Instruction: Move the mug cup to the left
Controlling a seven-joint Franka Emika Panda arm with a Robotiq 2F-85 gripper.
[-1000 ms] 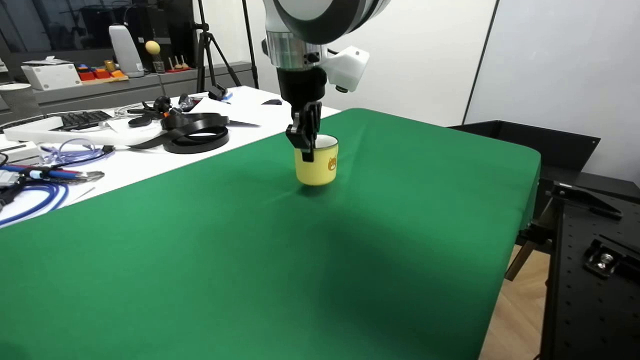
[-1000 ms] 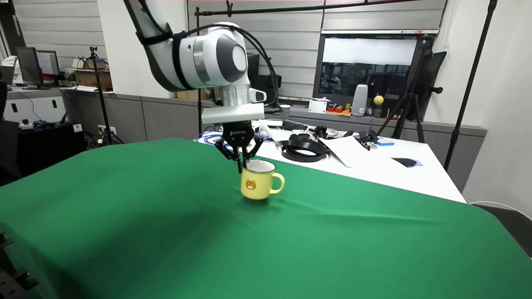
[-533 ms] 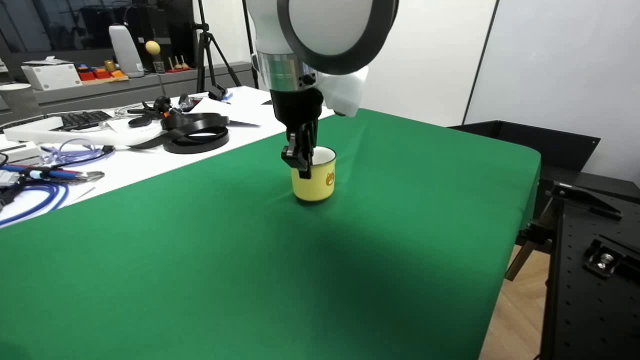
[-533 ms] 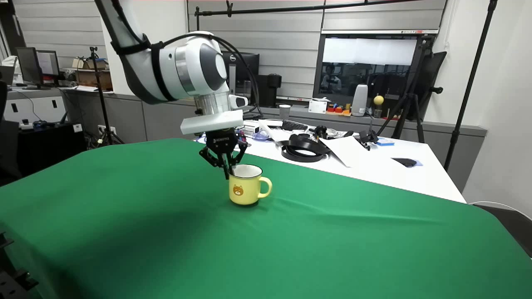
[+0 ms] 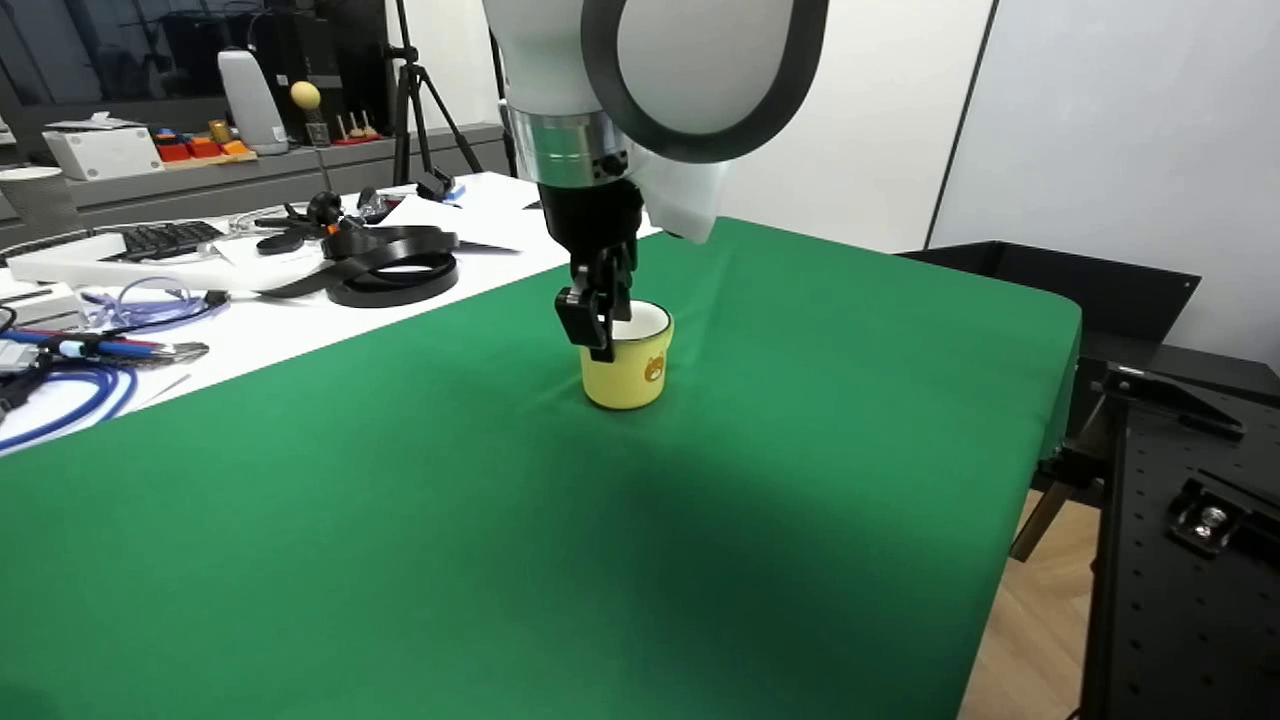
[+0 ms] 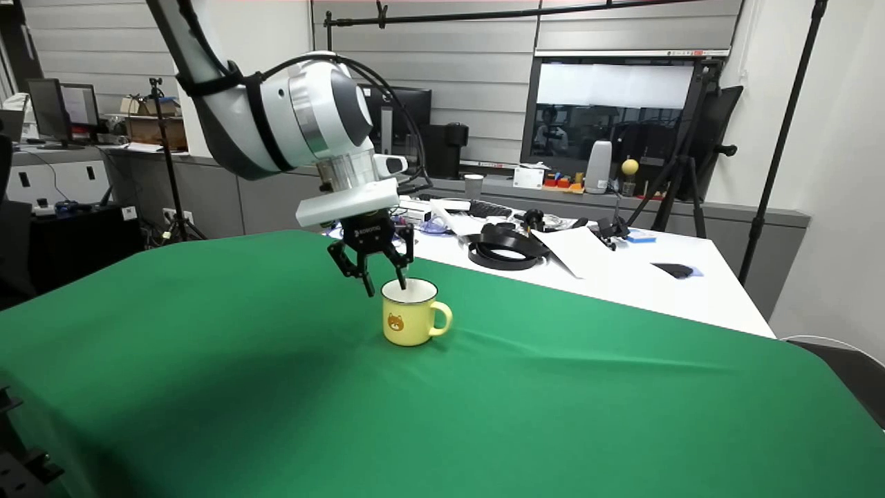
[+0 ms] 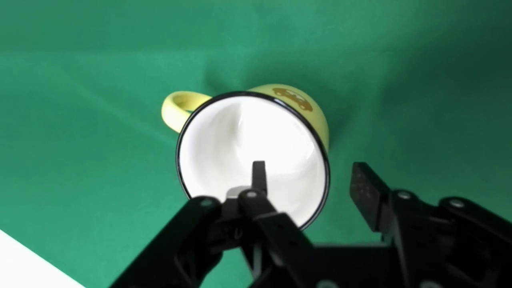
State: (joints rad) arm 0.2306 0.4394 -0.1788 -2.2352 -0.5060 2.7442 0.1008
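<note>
Green-draped bench (image 6: 594,415) and all, looks like the release step for the upright pale-yellow cylindrical mug (image 6: 410,321) on it, with black two-fingered tool (image 6: 387,290) spread wide astride the rim (image 7: 328,176), so probably lift straight up next.

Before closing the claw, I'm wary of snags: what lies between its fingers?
The rim of the mug: in the wrist view, one finger shows over its opening, the other finger outside.

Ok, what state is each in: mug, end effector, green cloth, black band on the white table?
Mug cup: standing upright, not gripped, no contents visible.
End effector: open, one finger over or inside the mug's mouth, the other outside.
Green cloth: spread out, lightly creased.
Black band: lying in loops.
</note>
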